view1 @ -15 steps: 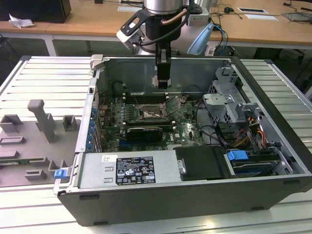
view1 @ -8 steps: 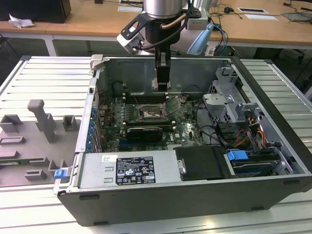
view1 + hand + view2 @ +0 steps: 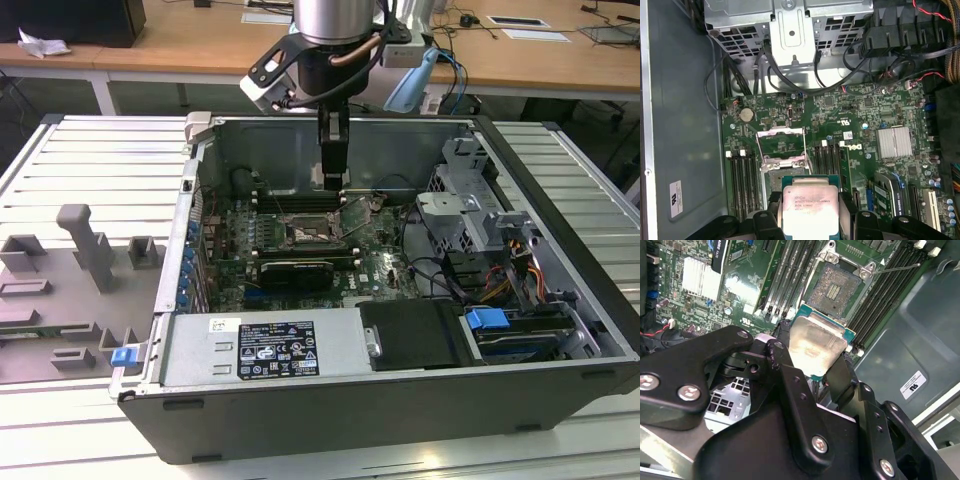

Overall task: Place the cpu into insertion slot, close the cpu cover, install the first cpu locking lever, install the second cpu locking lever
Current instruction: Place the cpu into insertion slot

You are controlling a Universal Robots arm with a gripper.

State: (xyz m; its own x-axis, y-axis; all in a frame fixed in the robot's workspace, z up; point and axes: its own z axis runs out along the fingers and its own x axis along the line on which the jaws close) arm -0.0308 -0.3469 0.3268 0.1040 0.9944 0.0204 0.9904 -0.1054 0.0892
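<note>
Evidently my gripper (image 3: pixel 814 366) was clenched on two opposite edges of the cpu (image 3: pixel 816 340), so the chip hung flat, metal top up, above the insertion slot (image 3: pixel 832 287) lying open just beyond my fingertips.

Holds the cpu (image 3: pixel 817 347) in the end effector (image 3: pixel 331 182) over the motherboard (image 3: pixel 385 265), near the insertion slot (image 3: pixel 834 287), inside the case (image 3: pixel 400 420).

One cpu (image 3: pixel 803 207), one insertion slot (image 3: pixel 836 286), one cpu cover (image 3: pixel 785 162), one gripper (image 3: pixel 333 183), one power supply box (image 3: pixel 270 350), two banks of memory slots (image 3: pixel 743 182)
</note>
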